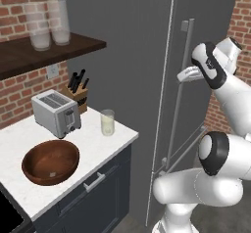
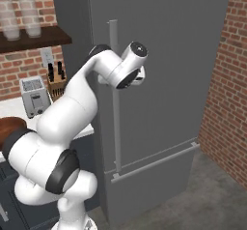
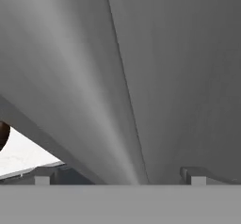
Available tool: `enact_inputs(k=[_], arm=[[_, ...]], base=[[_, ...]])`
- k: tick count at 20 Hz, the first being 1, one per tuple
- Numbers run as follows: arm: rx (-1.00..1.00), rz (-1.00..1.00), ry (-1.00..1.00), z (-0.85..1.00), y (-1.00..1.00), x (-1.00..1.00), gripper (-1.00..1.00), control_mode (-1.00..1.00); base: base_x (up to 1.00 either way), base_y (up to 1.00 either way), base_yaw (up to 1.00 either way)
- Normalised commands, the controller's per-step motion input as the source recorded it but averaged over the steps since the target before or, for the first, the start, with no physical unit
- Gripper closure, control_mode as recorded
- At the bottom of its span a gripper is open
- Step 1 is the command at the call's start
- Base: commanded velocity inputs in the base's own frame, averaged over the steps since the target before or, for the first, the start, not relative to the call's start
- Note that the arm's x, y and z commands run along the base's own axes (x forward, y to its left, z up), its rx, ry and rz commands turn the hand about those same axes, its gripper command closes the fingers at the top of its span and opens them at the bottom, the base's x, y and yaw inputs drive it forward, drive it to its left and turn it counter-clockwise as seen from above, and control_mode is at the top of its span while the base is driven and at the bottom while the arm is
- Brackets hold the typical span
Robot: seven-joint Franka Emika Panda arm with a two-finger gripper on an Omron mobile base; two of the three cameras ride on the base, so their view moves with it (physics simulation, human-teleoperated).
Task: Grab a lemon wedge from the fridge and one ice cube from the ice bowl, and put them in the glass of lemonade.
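Left base view: the fridge [image 1: 142, 80] stands shut, filling the middle and upper right of the frame, its long pale handle [image 1: 180, 95] running down it. The tool [image 1: 182, 74] sits at centre right against that handle, its fingers apart. At lower left the white worktop [image 1: 105, 144] carries the ice bowl [image 1: 50, 161], with the glass of lemonade [image 1: 107, 122] at centre left and a toaster [image 1: 56, 112] behind the bowl.

Right base view: the arm reaches to the handle [image 2: 115, 127] at upper centre, hiding the tool's fingers.

Hand view: the grey fridge door [image 3: 141, 68] looms close; the fingers [image 3: 42, 180] stand wide apart at the bottom.
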Motion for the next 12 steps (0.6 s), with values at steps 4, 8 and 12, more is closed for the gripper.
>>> enact_inputs(k=[4,8,12], arm=[[0.0,0.0,-0.03,-0.01,0.15,0.3,-1.0,-1.0],[0.0,0.0,0.0,-0.18,0.01,0.59,-1.0,-1.0],[0.0,0.0,-0.05,-0.3,0.0,0.48,-1.0,-1.0]], base=[[0.0,0.0,0.0],[0.0,0.0,0.0],[0.0,0.0,0.0]])
